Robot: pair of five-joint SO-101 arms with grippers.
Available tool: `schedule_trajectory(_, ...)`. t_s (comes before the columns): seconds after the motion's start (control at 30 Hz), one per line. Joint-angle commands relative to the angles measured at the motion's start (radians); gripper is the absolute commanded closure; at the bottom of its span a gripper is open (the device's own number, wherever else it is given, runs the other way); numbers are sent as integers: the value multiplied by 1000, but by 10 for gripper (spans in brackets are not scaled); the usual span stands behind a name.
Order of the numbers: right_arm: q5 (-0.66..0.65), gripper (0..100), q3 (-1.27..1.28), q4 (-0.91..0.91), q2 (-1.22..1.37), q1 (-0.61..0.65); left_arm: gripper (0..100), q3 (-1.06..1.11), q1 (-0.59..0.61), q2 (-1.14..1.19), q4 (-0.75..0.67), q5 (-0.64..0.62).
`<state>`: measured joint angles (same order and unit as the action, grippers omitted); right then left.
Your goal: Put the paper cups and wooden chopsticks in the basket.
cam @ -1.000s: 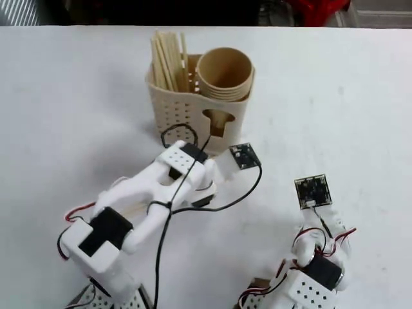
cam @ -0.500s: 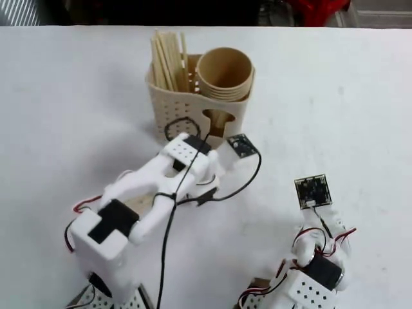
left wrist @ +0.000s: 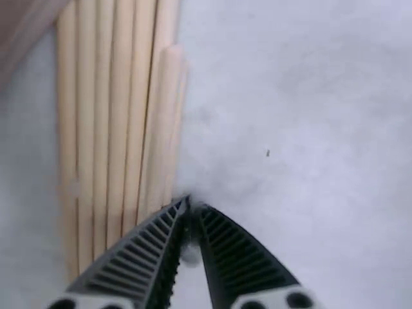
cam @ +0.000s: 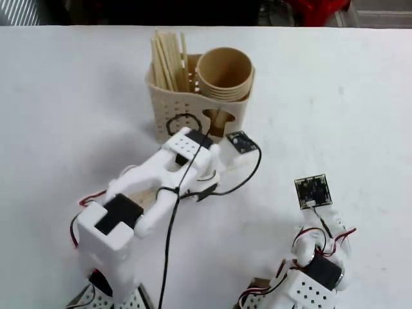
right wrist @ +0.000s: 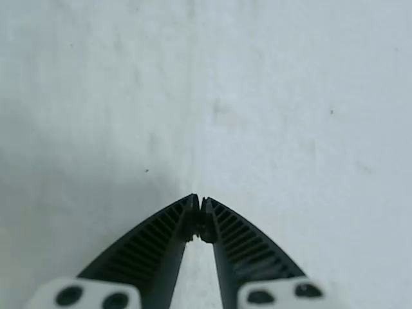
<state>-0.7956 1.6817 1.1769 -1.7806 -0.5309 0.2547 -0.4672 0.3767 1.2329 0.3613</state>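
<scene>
The paper cups (cam: 225, 71) are stacked in the right half of the basket (cam: 193, 112), with a bundle of wooden chopsticks (cam: 168, 58) standing upright in the left half. The basket sits toward the far side of the tabletop (cam: 335, 96). More loose chopsticks (left wrist: 116, 129) lie flat on the white surface, just beside the left hand (left wrist: 188, 206) - it's clenched, tips together, nothing in it. Compared to a second ago, the left arm (cam: 161, 180) has pushed farther toward the basket, and its wrist end is now just in front of the basket's near wall. The right arm (cam: 315, 257) hasn't budged - it's parked near-right, with the right hand (right wrist: 198, 205) clenched too, empty, over bare tabletop.
</scene>
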Motion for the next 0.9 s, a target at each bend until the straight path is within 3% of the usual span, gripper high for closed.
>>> schedule_trajectory(0.0, -2, 981, 9, -15, -5, -1, 978, 0, -51, -4, 8, -3)
schedule_trajectory(0.2, -2, 981, 9, -15, -5, -1, 977, 12, -35, -183, 28, -3)
schedule_trajectory(0.37, -2, 981, 9, -15, -5, -1, 975, 110, 22, -315, -60, -5)
schedule_trajectory(0.57, -2, 981, 9, -15, -4, -1, 856, 149, 122, -249, -184, -3)
schedule_trajectory(0.87, -2, 981, 9, -15, -4, -1, 894, 61, 85, -81, -127, 44)
